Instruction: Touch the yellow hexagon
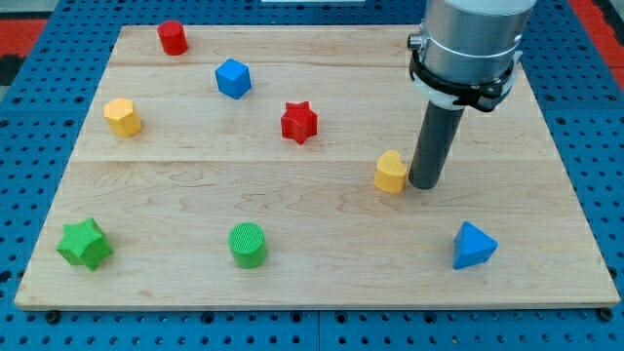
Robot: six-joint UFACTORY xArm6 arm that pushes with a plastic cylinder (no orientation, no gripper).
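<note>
Pale wooden surface (322, 263) on a blue pegboard base (39, 88); my tip (425, 184), a bare rod with no hand that could open or close, stands just right of, seemingly touching, a yellow block (391, 173), while the yellow hexagon (123, 117) lies far to its left.

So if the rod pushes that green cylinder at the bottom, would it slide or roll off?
The green cylinder stands on its flat end, so it would probably slide, not roll. It looks squat, so tipping seems unlikely. Being small and rigid-looking, it should move easily on the smooth wooden board. My tip is far from it, beside a yellow block.
</note>
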